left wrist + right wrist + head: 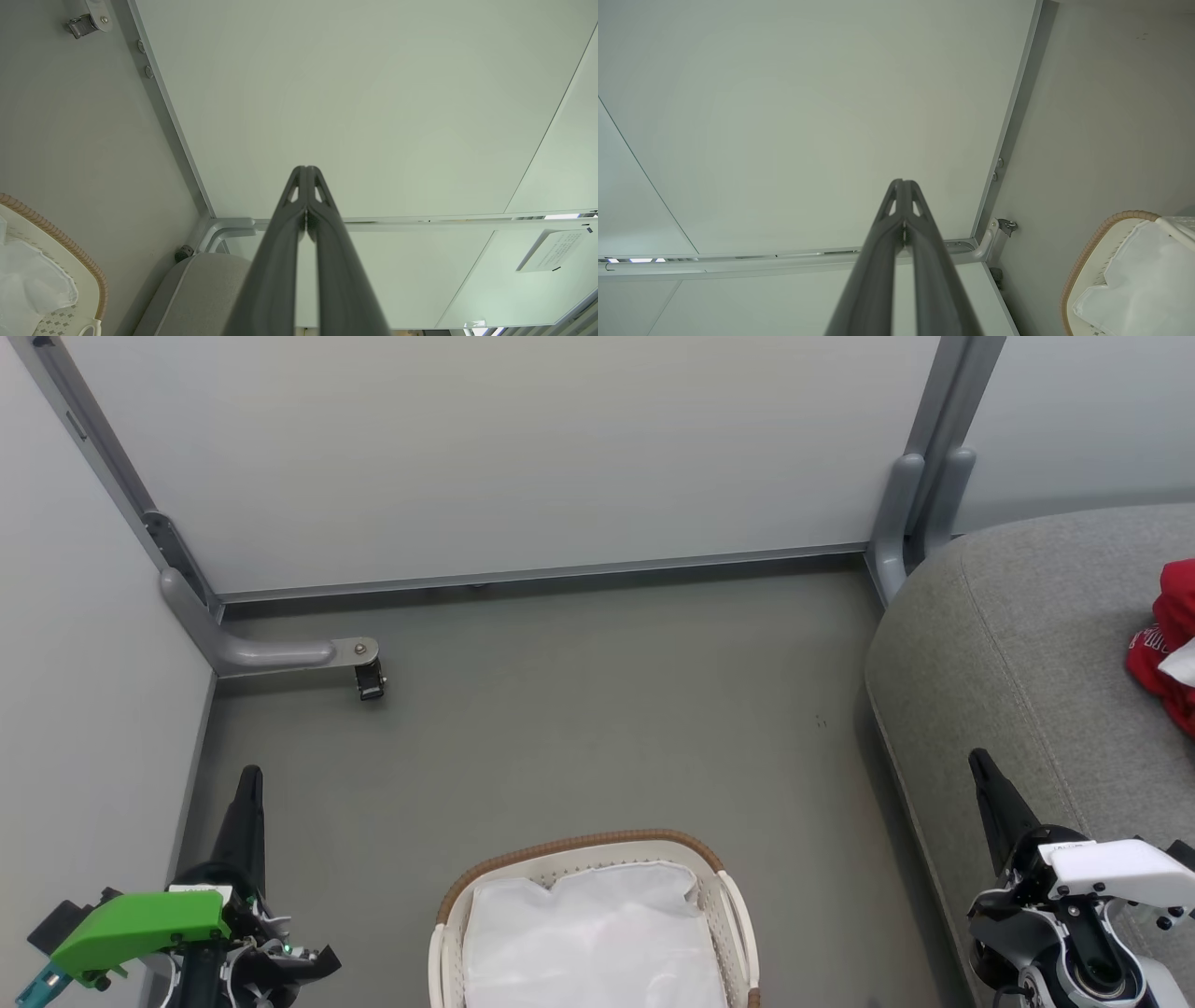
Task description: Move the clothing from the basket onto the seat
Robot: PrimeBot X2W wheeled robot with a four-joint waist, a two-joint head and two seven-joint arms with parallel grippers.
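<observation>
The cream-white basket [733,905] with its brown woven rim stands on the floor at the bottom centre, holding just its white cloth liner [588,933]. Red clothing [1167,644] with white lettering lies on the grey seat [1008,644] at the right edge. My left gripper [250,779] is at the lower left, shut with nothing in it; the left wrist view has its fingertips pressed together [306,170]. My right gripper [980,763] is at the lower right over the seat's front edge, shut and empty [903,183]. The basket rim also appears beside each wrist [70,247] [1087,252].
Pale partition walls [523,457] close off the back and left. A grey bracket foot with a small caster [369,679] juts onto the grey-green floor [579,709] at the back left. A second post foot [896,523] stands by the seat's back corner.
</observation>
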